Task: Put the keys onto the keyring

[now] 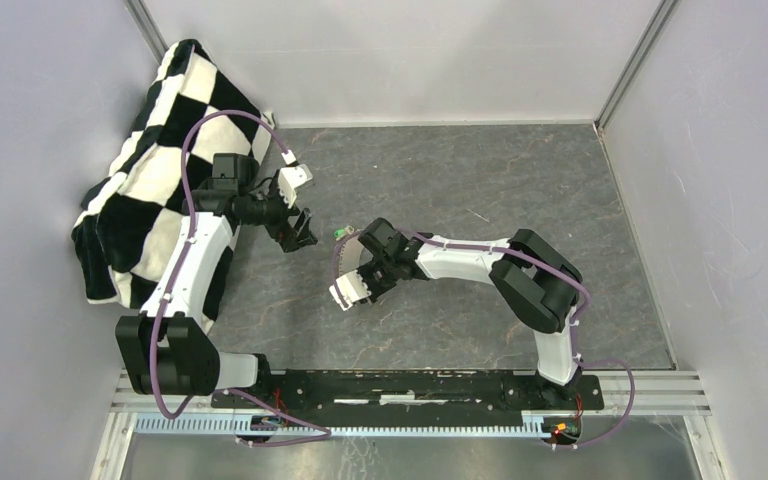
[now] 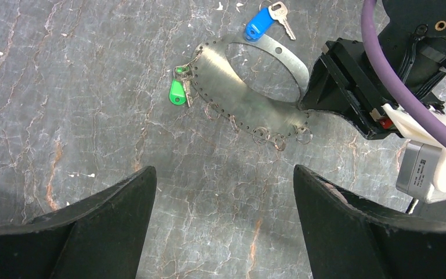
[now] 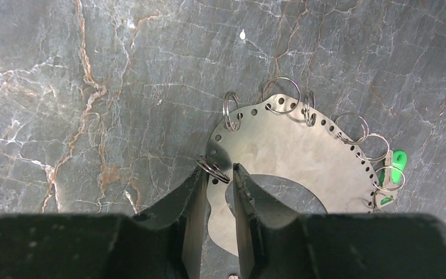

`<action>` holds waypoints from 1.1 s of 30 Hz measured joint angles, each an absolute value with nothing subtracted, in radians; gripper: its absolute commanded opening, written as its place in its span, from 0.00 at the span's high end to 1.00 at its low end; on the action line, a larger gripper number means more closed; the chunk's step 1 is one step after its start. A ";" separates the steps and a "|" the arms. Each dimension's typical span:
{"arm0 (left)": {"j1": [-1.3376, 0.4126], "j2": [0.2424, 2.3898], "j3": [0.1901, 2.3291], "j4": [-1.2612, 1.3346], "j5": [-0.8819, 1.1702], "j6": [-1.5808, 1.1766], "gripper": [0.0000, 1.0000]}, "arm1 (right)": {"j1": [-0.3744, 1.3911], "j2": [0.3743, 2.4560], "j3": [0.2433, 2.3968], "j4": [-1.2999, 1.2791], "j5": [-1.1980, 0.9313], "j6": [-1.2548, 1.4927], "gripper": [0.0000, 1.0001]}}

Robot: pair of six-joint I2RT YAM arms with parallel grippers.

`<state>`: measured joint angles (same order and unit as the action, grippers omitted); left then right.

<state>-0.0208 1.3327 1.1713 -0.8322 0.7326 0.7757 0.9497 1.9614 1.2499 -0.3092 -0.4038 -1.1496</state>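
Note:
The keyring (image 2: 232, 93) is a flat grey oval metal band with holes and small wire rings along its edge, lying on the dark stone table. The green key (image 2: 177, 92) hangs on a ring at its left end and also shows in the right wrist view (image 3: 396, 163). The blue key (image 2: 258, 24) lies loose by the band's far edge. My right gripper (image 3: 218, 171) is closing on the keyring's narrow side (image 3: 290, 139). My left gripper (image 2: 225, 174) is open and empty above bare table, just short of the keyring. In the top view it (image 1: 303, 235) faces the right gripper (image 1: 360, 268).
A black-and-white checkered cloth (image 1: 160, 150) is heaped at the back left, behind the left arm. Grey walls close the table on three sides. The right arm's purple cable (image 2: 395, 87) crosses the left wrist view.

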 measured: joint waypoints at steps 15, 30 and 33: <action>-0.018 1.333 1.172 -0.845 0.696 0.776 0.09 | 0.971 1.971 1.257 -0.305 -0.419 -1.118 1.00; -0.017 1.161 1.125 -1.140 0.752 1.035 0.19 | 0.968 1.775 1.176 -0.112 -0.596 -0.701 1.00; -0.017 1.064 1.091 -1.192 0.801 1.079 0.24 | 0.968 1.752 1.162 -0.041 -0.609 -0.595 0.99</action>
<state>-0.0170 1.0637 1.0912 -1.1923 0.8013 1.0794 0.9684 1.7519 1.1622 -0.0406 -0.6090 -0.5945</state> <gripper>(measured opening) 0.797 0.011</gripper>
